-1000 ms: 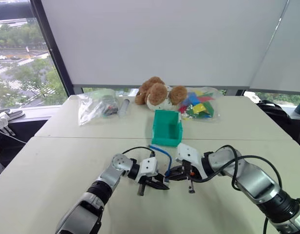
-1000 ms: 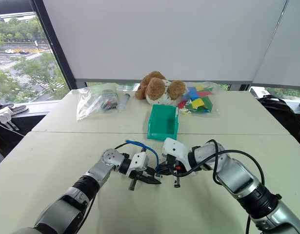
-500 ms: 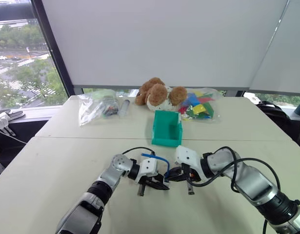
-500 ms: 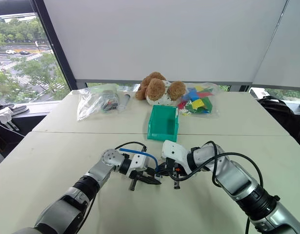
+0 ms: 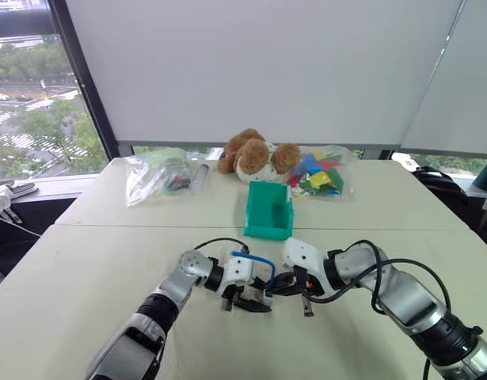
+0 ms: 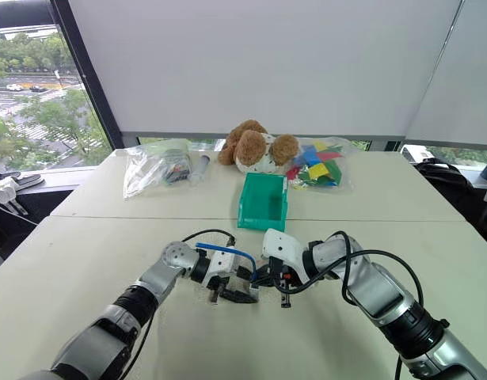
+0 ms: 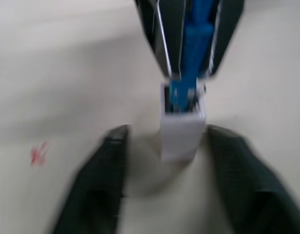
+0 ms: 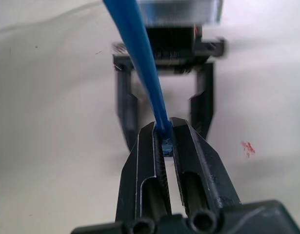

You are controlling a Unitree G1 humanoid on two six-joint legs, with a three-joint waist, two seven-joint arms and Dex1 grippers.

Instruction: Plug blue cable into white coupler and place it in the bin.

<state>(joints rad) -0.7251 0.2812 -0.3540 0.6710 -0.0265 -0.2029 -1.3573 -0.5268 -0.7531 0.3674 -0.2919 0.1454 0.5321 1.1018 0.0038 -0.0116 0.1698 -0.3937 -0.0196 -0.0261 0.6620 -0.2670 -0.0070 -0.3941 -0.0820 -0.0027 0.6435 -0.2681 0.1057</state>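
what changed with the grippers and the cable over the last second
The left gripper has opened: its fingers now stand apart on either side of the white coupler, letting it go. The blue cable stays plugged into the coupler and pinched in the shut right gripper, which kept its place. The bin is unmoved.

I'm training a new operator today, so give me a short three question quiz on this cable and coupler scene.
1. True or false: the right fingers are shut on the cable.
2. What sits between the open left fingers?
A. coupler
B. teddy bear
C. bag
3. Fill in: the bin stands between the grippers and the ____.

Key: 1 true. 2 A; the cable end is in it. 3 teddy bear.
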